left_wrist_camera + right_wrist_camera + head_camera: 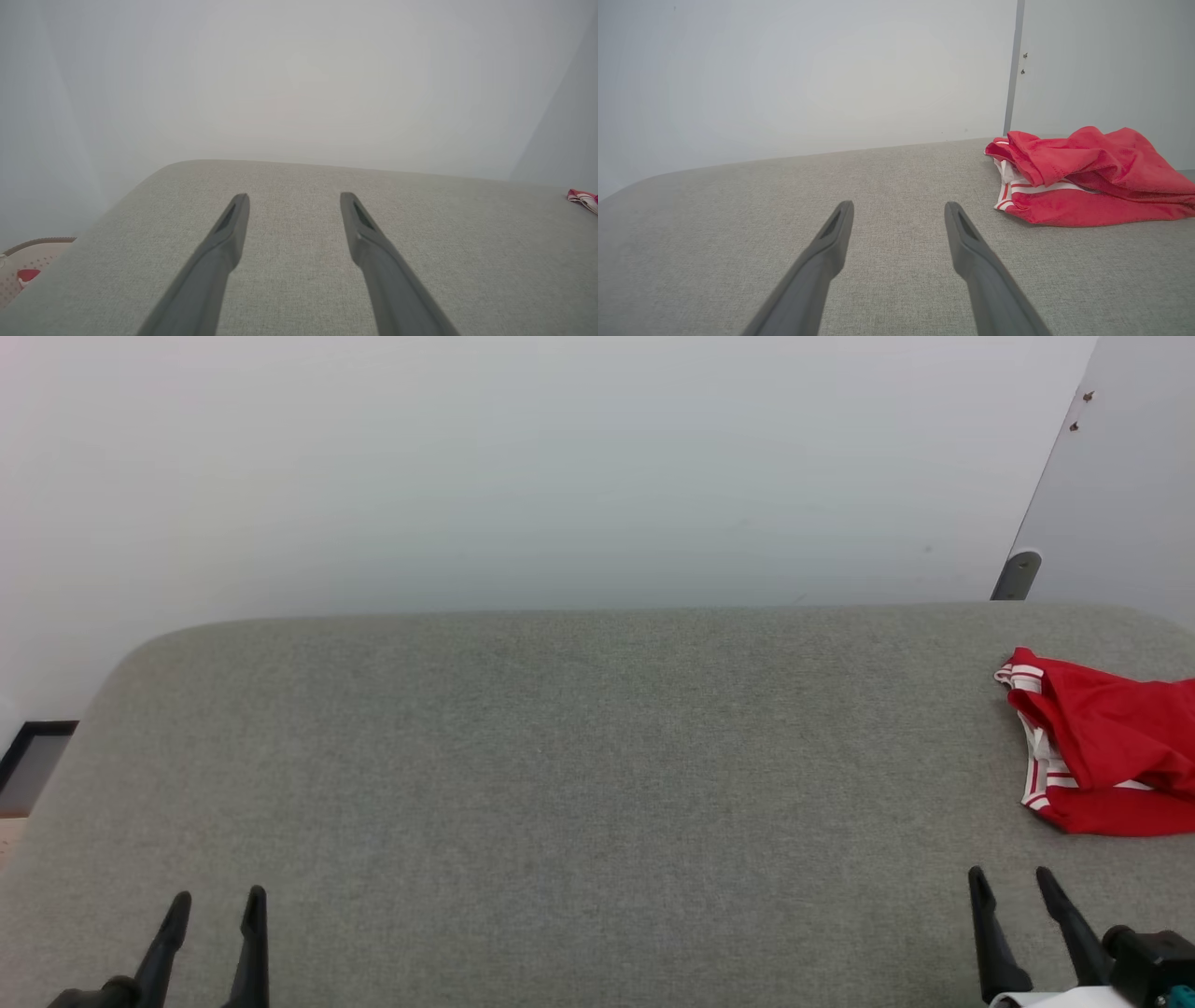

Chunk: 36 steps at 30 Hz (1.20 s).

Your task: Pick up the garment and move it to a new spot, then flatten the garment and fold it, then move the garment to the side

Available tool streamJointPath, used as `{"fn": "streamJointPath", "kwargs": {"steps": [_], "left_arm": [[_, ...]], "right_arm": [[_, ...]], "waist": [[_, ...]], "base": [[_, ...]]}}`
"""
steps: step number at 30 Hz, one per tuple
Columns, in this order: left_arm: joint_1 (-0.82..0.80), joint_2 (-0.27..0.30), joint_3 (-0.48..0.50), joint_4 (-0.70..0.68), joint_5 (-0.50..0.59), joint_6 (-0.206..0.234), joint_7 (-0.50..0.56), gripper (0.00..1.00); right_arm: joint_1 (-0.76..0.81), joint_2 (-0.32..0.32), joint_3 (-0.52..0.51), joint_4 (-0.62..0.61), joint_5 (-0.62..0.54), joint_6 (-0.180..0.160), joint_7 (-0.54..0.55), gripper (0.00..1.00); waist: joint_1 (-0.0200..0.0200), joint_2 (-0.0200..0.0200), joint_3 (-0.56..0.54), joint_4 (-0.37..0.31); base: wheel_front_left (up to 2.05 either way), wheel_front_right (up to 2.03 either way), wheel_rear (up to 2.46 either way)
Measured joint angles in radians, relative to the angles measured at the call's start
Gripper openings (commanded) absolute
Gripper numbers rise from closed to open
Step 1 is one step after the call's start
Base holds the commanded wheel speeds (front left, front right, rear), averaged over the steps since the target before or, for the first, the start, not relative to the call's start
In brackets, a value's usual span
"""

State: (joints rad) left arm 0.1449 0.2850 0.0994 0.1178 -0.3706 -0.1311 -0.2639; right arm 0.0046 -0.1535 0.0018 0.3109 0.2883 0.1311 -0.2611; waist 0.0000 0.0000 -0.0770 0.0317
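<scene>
Garment [28,275], as I judge it, is the red cloth heap at the right end of the table, not the red scrap with a touch of white lying in the pale perforated basket [44,243]. The basket sits off the left end of the grey fabric-covered table [560,756], below the table top. Too little of the scrap shows to make out sleeves, lettering or a long axis, so this call is unsure.

At the right end of the table lies a bunched red cloth heap [1087,177] with white-and-red striped trim along its table-centre edge. It shows no white sleeve, V-neck or lettering, but I take it for the garment, already moved to the side.

Over the near edge of the table, the left gripper [219,894] hangs towards the left end and the right gripper [1009,871] towards the right end. Both point at the table's far edge, with jaws spread wide and nothing between them.

The basket lies to the left of the left gripper's jaws, beyond the table's left end and lower than the table top. The left arm is therefore clearly the nearer one to it, and it would need to swing outward and reach down. The right gripper is well apart from the basket, with the whole table in between. It is near only the red heap, which lies ahead of its jaws towards the table's right end.
</scene>
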Motion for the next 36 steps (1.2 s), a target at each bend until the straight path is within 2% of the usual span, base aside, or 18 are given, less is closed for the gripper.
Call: {"fn": "streamJointPath", "kwargs": {"steps": [3,4,10,36], "left_arm": [[0.000,0.002,-0.006,0.005,-0.006,0.000,0.000,1.00],[0.000,0.002,-0.002,0.004,0.000,0.000,0.000,0.00],[0.020,-0.040,-0.015,0.054,-0.007,0.000,0.007,0.00],[-0.055,-0.101,-0.006,0.079,-0.397,0.000,0.124,0.00]], "right_arm": [[0.005,0.008,0.004,0.000,-0.003,0.000,0.000,1.00],[0.005,0.007,0.004,0.001,-0.003,0.000,0.000,0.00],[0.033,0.019,0.005,0.049,0.010,0.000,0.012,0.00],[0.004,0.045,-0.030,0.016,0.424,0.000,0.127,0.00]], "waist": [[0.0000,0.0000,0.001,-0.002],[0.0000,0.0000,0.002,-0.003],[0.0000,0.0000,0.003,-0.004],[-0.0001,0.0000,0.019,-0.009]], "base": [[0.00,0.00,0.00],[0.00,0.00,0.00],[0.00,0.00,0.00],[0.00,0.00,0.00]]}}
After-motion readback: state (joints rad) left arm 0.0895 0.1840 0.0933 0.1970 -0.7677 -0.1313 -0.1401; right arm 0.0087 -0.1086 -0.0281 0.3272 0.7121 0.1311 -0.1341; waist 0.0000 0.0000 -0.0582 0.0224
